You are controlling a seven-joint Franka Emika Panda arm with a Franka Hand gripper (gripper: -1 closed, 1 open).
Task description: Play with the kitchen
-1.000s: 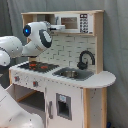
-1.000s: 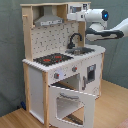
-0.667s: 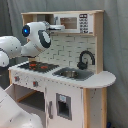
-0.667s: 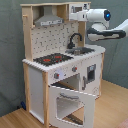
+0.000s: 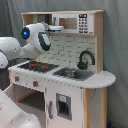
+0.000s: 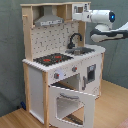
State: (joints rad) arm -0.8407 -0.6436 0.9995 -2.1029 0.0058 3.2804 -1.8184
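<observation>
The tall toy play kitchen of light wood and white panels point(image 6: 60, 70) stands on a wooden floor point(image 6: 112, 107), its windowed oven door point(image 6: 70, 104) hanging open below the black-red hob point(image 6: 52, 58). The white robot arm point(image 6: 107, 25) reaches to the front of the white toy microwave's door, level with the grey hood point(image 6: 49, 20). Risk: a sideways sweep there may strike the shelf frame or the white toy microwave point(image 5: 77, 23) and tip the kitchen. The fingers cannot be made out; their opening cannot be determined.
</observation>
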